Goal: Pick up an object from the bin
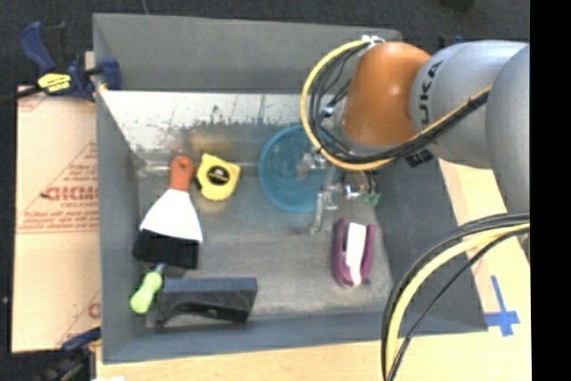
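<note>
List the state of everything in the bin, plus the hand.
hand: low in the bin, between blue bowl and purple-and-white object.
blue bowl: upright, mouth up, partly under the arm.
yellow tape measure: lying flat.
orange-handled scraper: lying flat, white blade toward the front.
purple-and-white object: lying flat.
green-handled tool: lying flat, front left corner.
dark grey object: lying along the front wall.

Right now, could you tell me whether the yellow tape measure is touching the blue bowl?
Apart. The camera view shows a strip of bare grey bin floor between the yellow tape measure and the blue bowl.
</note>
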### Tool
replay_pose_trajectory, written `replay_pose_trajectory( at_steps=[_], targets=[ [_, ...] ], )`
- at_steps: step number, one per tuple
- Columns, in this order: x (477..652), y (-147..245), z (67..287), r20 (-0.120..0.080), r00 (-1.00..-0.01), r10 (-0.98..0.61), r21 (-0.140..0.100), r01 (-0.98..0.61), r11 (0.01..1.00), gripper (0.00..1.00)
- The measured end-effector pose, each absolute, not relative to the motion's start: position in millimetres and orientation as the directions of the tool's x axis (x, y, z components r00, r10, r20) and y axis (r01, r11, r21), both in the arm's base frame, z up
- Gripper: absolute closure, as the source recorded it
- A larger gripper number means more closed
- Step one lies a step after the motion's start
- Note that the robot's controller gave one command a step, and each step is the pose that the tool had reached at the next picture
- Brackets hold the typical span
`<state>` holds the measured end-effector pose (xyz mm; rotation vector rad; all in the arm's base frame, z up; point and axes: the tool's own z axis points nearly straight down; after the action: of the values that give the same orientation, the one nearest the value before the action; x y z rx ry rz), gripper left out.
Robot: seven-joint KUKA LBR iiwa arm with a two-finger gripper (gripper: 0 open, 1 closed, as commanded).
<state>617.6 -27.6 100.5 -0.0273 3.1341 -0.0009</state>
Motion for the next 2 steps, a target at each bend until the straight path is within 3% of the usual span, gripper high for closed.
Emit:
replay_pose_trajectory(
  at_steps=[1, 2],
  targets=[
    [630.9, -20.9, 82.1, -0.015, -0.943, -0.332, -0.010, -0.331, 0.943, 0.00],
    [626.6, 3.1, 71.8, -0.006, -0.983, 0.182, 0.002, 0.182, 0.983, 1.00]
  ],
)
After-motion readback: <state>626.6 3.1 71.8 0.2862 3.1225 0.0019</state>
